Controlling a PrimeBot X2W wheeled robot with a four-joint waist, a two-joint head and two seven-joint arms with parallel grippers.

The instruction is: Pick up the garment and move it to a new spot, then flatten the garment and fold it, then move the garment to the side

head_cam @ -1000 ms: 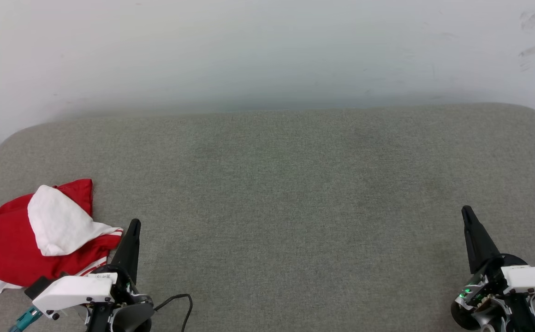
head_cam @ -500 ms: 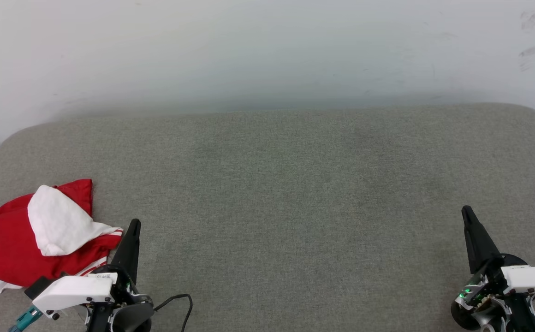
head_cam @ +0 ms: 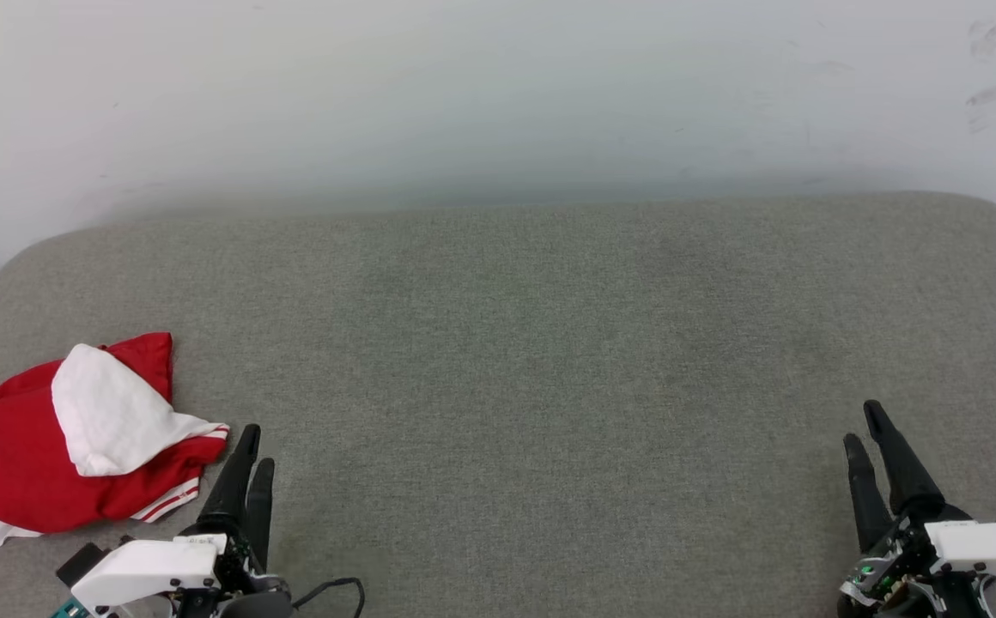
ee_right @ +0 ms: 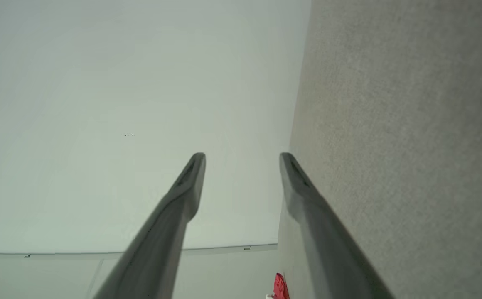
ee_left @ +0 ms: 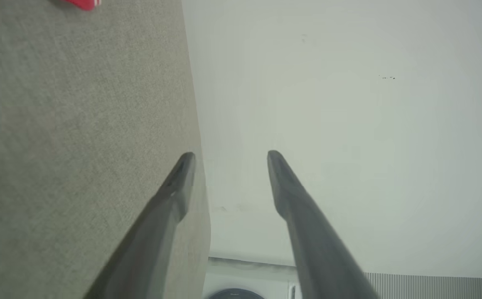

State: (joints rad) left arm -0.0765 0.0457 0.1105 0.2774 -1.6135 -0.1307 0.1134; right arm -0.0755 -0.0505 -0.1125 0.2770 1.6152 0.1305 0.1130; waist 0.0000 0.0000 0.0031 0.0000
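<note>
The garment lies crumpled at the left edge of the grey fabric surface, red with a white sleeve folded on top and striped trim at its near edge. My left gripper stands open just right of it, not touching. A red corner of the garment shows at the top of the left wrist view, far from the left gripper. My right gripper is open at the lower right, holding nothing. In the right wrist view the right gripper is open, with a red speck of the garment low down.
A white wall rises behind the surface's far edge. The surface has rounded corners at the far left and far right. A black cable loops beside my left wrist.
Both grippers have opened, so two fingers of each now show. The garment has not moved.
</note>
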